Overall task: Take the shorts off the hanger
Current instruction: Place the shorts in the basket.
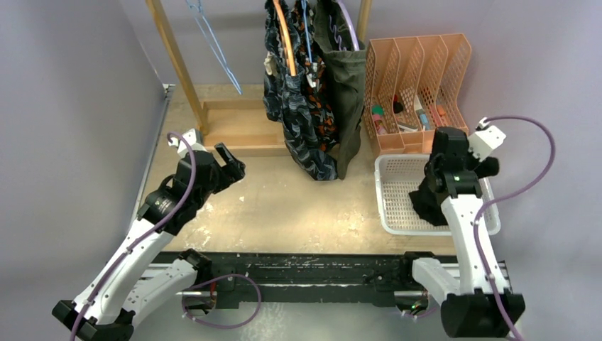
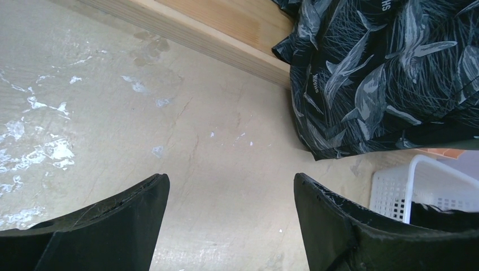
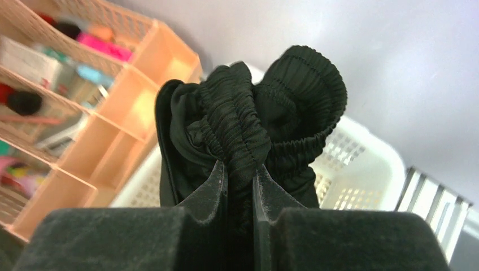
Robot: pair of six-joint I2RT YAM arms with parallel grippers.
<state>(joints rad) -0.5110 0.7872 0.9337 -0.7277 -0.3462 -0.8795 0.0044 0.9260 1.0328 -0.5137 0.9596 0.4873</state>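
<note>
My right gripper (image 3: 240, 169) is shut on the gathered elastic waistband of the plain black shorts (image 3: 254, 113). In the top view this black bundle (image 1: 424, 202) hangs from the right wrist over the white basket (image 1: 397, 213). Three more pairs of shorts hang from the rack at the back: dark wavy-patterned (image 1: 298, 135), orange-black-white blotched (image 1: 324, 117) and olive green (image 1: 348, 85). An orange hanger (image 1: 285, 42) shows among them. My left gripper (image 1: 231, 162) is open and empty above the bare tabletop, left of the patterned shorts (image 2: 384, 73), with its fingertips (image 2: 152, 192) wide apart.
A wooden rack with a slanted post (image 1: 177, 64) and a base tray (image 1: 238, 128) stands at the back. An empty blue hanger (image 1: 213, 42) hangs on its left. A peach desk organizer (image 1: 415, 78) with small items stands behind the basket. Grey walls close both sides.
</note>
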